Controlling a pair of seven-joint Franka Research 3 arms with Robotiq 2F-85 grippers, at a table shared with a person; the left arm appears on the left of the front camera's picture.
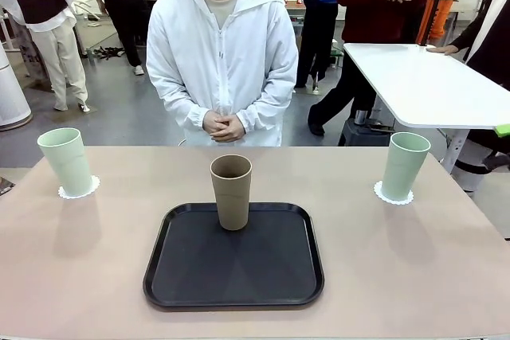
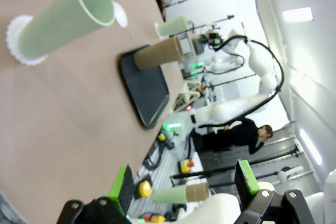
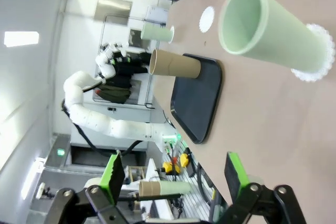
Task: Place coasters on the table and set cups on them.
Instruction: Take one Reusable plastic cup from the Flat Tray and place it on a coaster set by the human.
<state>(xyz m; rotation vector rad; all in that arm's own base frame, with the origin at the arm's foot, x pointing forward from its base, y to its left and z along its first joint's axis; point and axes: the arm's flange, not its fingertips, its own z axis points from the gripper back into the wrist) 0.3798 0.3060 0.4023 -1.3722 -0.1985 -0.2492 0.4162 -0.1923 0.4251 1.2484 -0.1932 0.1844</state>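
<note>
- The brown cup (image 1: 231, 191) stands upright on the tray (image 1: 183, 276), at the middle of its far side and on no coaster. This one is left for you to place.
- The free coaster (image 3: 207, 19) lies bare on the table (image 1: 382, 276), past the tray's far edge. From the front, the brown cup seems to hide it.
- The left mint cup (image 1: 68, 161) stands on the left coaster (image 1: 90, 189), and the right mint cup (image 1: 405, 165) on the right coaster (image 1: 382, 194). Count both done.
- Your left gripper (image 2: 186, 182) and right gripper (image 3: 174, 174) have their jaws wide apart and hold nothing.
- Next, I judge, take the brown cup by its wall, lift it clear of the tray rim and set it squarely on the free coaster. It's tall, so it may tip.
- The person's hands (image 1: 225, 127) are clasped, off the table.
</note>
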